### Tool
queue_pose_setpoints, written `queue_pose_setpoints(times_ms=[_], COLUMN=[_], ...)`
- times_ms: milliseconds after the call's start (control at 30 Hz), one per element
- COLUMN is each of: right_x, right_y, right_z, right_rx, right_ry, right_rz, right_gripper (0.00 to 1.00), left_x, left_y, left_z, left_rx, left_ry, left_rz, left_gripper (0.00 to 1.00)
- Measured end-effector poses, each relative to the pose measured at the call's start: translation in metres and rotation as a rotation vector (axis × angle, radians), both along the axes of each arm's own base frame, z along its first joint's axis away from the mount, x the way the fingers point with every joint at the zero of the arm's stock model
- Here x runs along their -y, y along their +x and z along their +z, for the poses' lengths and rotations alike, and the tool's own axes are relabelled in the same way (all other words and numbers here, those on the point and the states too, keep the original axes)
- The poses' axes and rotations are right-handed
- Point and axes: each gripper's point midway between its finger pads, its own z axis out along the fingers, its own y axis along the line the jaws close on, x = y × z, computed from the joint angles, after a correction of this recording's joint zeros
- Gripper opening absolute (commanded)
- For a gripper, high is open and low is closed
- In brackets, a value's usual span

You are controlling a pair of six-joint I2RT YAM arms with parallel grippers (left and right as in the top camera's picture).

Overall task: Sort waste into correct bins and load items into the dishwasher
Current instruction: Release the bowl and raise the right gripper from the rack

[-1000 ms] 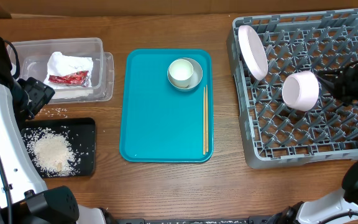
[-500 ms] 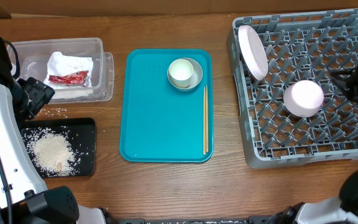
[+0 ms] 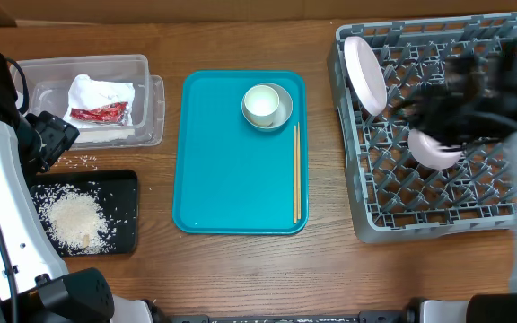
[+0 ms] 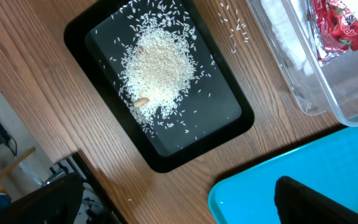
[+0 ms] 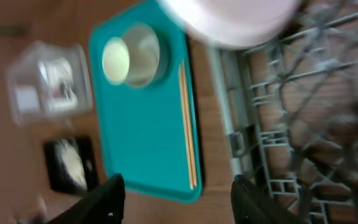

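The grey dish rack [image 3: 510, 202] at the right holds the round pale plate [image 3: 364, 74] on edge and the small white bowl [image 3: 433, 151] upside down. My right gripper [image 3: 438, 94] is a blur above the rack, just over the bowl; in its wrist view the jaws [image 5: 182, 202] are open and empty. The white cup [image 3: 260, 104] sits inside the grey-green bowl [image 3: 283, 109] on the teal tray [image 3: 232, 179], with the chopsticks [image 3: 296, 172] beside them. My left gripper [image 4: 173, 205] is open and empty by the black tray [image 4: 229, 124] of rice [image 4: 160, 68].
The clear tub [image 3: 146, 99] at the far left holds white napkins [image 3: 97, 94] and the red wrapper [image 3: 100, 113]. A few rice grains [image 3: 83, 161] lie on the wood between tub and black tray [image 3: 124, 215]. The right wrist view is motion-blurred.
The right gripper let go of the white bowl, which now rests upside down in the rack. The gripper drew back, then swung left over the rack. The left arm has not moved.
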Motion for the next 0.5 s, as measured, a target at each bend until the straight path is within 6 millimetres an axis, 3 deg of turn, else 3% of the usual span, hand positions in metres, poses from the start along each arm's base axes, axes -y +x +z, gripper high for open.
queue_pose_setpoints(times_ms=[100,233,500], right_x=[-0.045,-0.088,-0.133], right_y=[-0.003,0.003,0.014], right_z=[-0.016,-0.044,-0.125], right_rx=[-0.001,0.001,-0.089], right_ry=[-0.09,-0.203,-0.366], right_rz=[0.1,0.121,0.05], right_gripper=[0.58,0.56,0.51], left_x=[0.0,0.0,0.0], left_y=[0.0,0.0,0.0], left_z=[0.0,0.0,0.0], left_rx=[0.0,0.0,0.0], left_ry=[0.0,0.0,0.0], left_rz=[0.0,0.0,0.0], left_gripper=[1.0,1.0,1.0])
